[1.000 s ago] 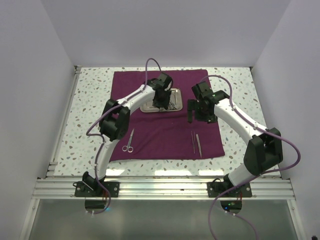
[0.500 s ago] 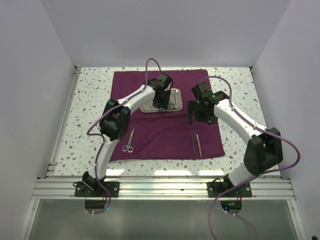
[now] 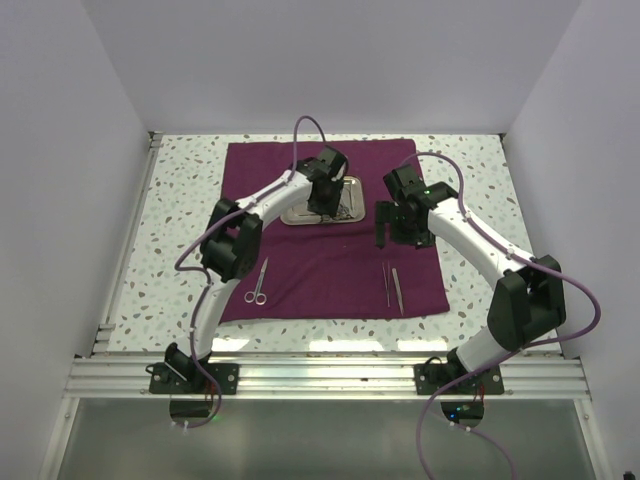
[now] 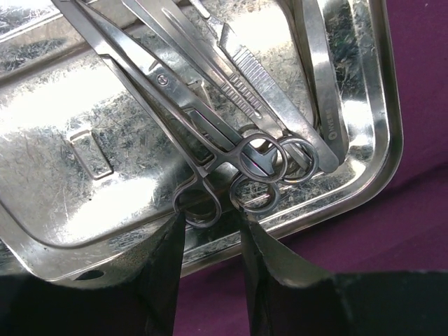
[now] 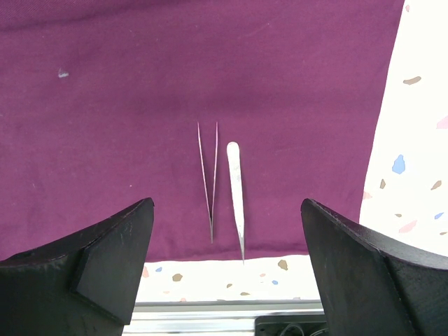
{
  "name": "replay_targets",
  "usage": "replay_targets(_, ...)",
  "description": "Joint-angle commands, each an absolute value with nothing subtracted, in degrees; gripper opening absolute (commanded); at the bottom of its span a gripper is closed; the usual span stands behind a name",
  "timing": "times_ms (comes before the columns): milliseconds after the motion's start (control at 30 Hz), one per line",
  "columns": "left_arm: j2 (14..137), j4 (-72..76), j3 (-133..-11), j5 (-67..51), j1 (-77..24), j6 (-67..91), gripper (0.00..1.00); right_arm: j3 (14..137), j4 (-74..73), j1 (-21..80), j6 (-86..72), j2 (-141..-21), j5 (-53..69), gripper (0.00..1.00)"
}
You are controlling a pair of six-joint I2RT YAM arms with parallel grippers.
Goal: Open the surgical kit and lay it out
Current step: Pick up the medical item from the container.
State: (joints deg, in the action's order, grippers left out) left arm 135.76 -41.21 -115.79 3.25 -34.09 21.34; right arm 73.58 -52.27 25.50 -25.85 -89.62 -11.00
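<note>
- Though low over steel tray, grips nothing with left gripper: jaws partly apart beside ring-handled instruments.
- Right gripper wide open, empty, above tweezers on maroon cloth.

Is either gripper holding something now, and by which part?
Right gripper: open, nothing. Left gripper straddles one ring handle of forceps in the steel tray; a firm hold cannot be told.

So the cloth covers the table, tray at its far middle, instruments piled inside. Scissors lie near-left on the cloth, tweezers side by side near-right.
</note>
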Motion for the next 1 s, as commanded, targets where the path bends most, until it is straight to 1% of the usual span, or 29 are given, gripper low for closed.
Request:
replay_targets(0, 134.5, -38.9, -118.4, 4.0, -34.9, 19.6, 0.41, 73.4, -51.5, 25.3, -25.2, -89.1, -11.7, 0.9)
replay_targets(300, 131.8, -36.7, -116.4, 4.3, -35.1, 19.6, 0.4, 73.4, -51.4, 25.3, -25.5, -89.1, -11.7, 0.9)
replay_targets(700, 137.2, -38.2, -118.0, 2.8, -35.0, 19.5, 0.4, 73.9, -52.0, 25.4, -25.1, -89.3, -12.1, 0.9)
replay_targets(967, 137.8, -36.0, -112.9, 0.3, -35.2, 19.5, 0.37, 74.1, -52.0, 25.3, -25.1, -89.7, -12.0, 0.9)
